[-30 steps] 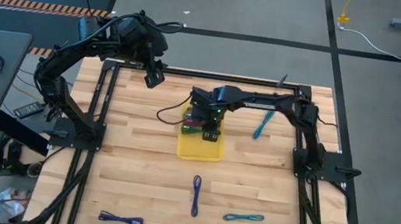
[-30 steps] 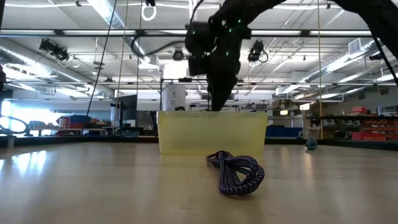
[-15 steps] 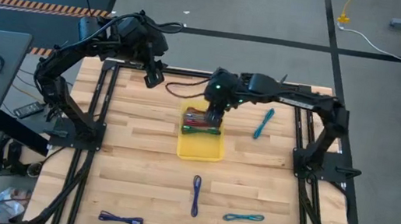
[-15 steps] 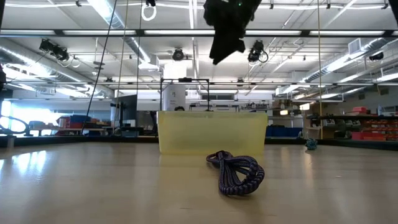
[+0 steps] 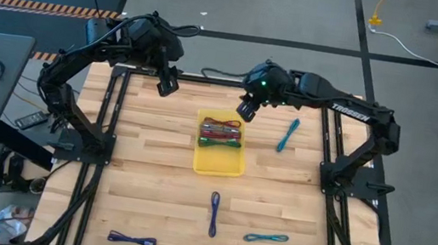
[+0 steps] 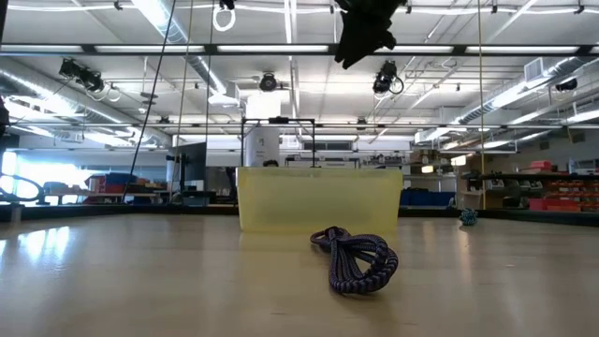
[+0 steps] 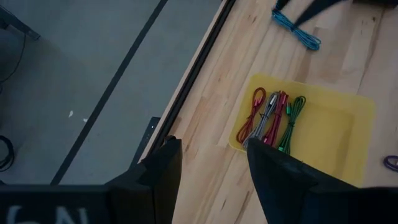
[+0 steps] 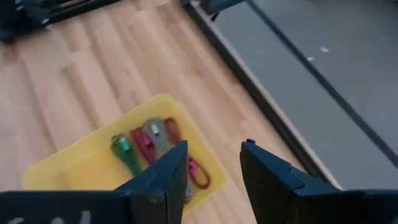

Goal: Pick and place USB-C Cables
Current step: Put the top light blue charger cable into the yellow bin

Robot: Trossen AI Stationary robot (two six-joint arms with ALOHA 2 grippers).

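Observation:
A yellow tray [image 5: 219, 161] sits mid-table with red, grey, maroon and green cable bundles [image 5: 222, 134] lying in its far half; they also show in the left wrist view [image 7: 270, 118] and the right wrist view [image 8: 155, 149]. A teal cable [image 5: 288, 135] lies right of the tray, a purple one [image 5: 214, 213] and another teal one [image 5: 265, 238] nearer, and a blue one [image 5: 132, 239] at the near left. My right gripper [image 5: 246, 109] is open and empty, raised above the tray's far right corner. My left gripper [image 5: 168, 84] is open and empty, raised at the far left.
Black frame rails [image 5: 107, 124] run along both sides of the wooden table. In the low view the purple cable [image 6: 354, 258] lies in front of the tray wall [image 6: 318, 197]. Bare wood lies between the tray and the near cables.
My right gripper has risen out of the tray and gone toward the table's far right, empty, leaving the cable bundles lying in the tray's far half.

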